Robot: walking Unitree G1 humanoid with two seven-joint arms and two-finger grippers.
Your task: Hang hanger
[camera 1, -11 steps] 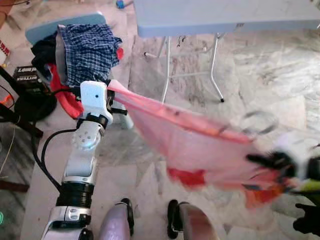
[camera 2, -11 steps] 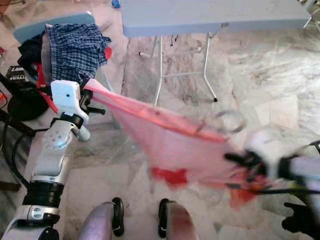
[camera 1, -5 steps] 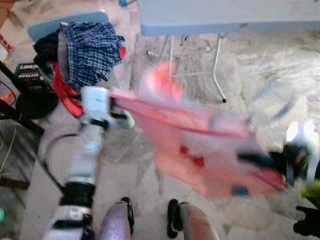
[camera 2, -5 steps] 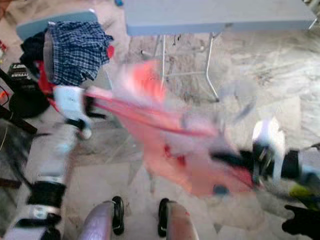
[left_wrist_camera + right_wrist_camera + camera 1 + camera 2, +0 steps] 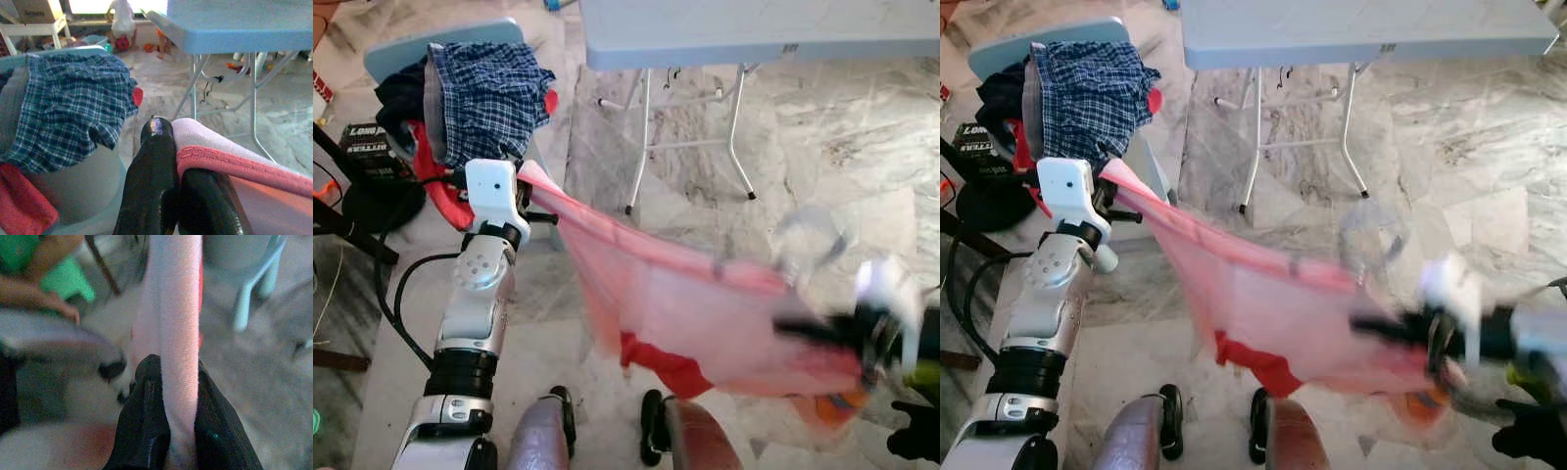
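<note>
On the left, a plaid shirt lies on a chair. The left gripper clamps the pink garment's corner. The cloth is still moving, stretched between the grippers. The right gripper pinches its other end by the blurry hanger.

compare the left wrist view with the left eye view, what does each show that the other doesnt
Left wrist view alone: the left hand close up, its black fingers shut on the hemmed edge of the pink garment, plus clutter by a bright window.

Left eye view alone: the garment's whole span, stretched across to the blurred right hand, the robot's feet, and a clear hanger hook above the cloth.

Both: the plaid cloth on the blue chair, and the folding table.
</note>
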